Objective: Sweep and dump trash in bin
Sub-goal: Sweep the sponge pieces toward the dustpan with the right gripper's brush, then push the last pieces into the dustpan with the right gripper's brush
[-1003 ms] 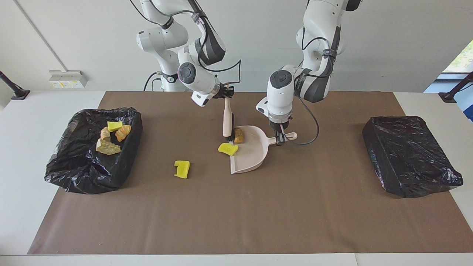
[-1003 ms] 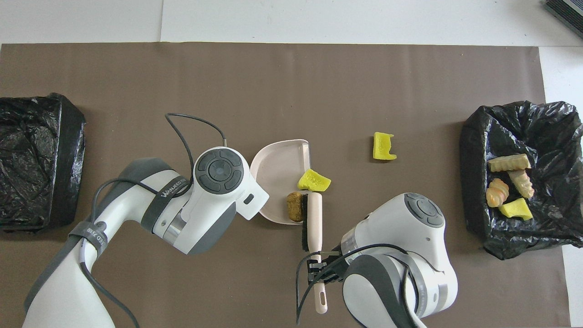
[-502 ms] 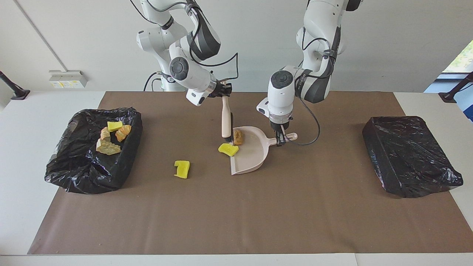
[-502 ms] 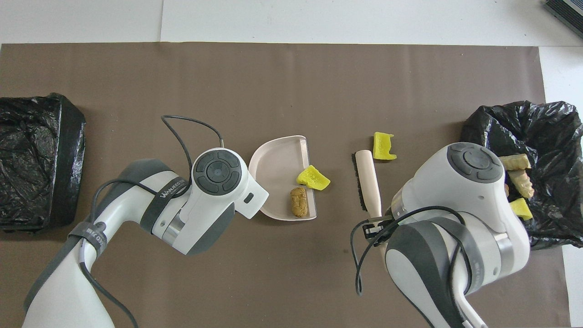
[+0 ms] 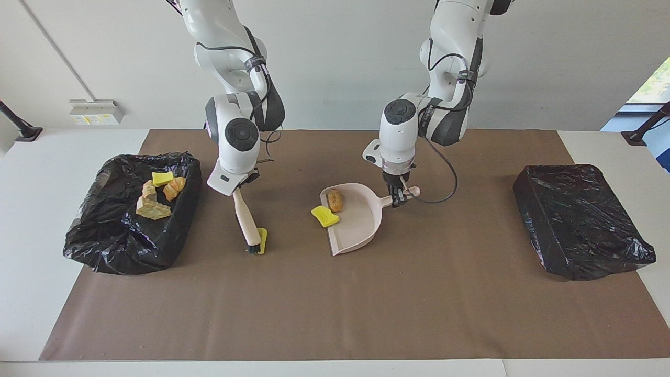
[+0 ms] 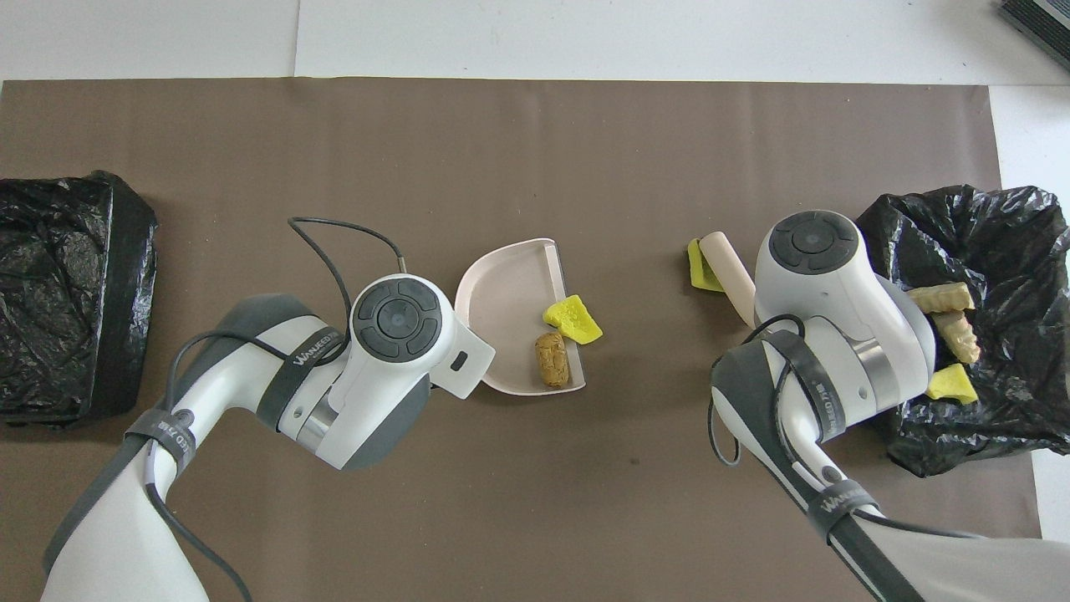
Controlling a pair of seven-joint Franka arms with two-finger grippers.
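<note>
Trash (image 5: 263, 240) half-hidden by brush (image 5: 246, 217) facing, clearer overhead

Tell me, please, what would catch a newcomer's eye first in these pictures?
Probably the bright yellow sponge bit on the brown mat, with the brush held by the right end effector set against it. Next, the pink dustpan mid-table, held at its handle by the left end effector, with a brown chunk inside and another yellow bit at its lip. A black-lined bin at the right arm's end already holds four pieces.
</note>
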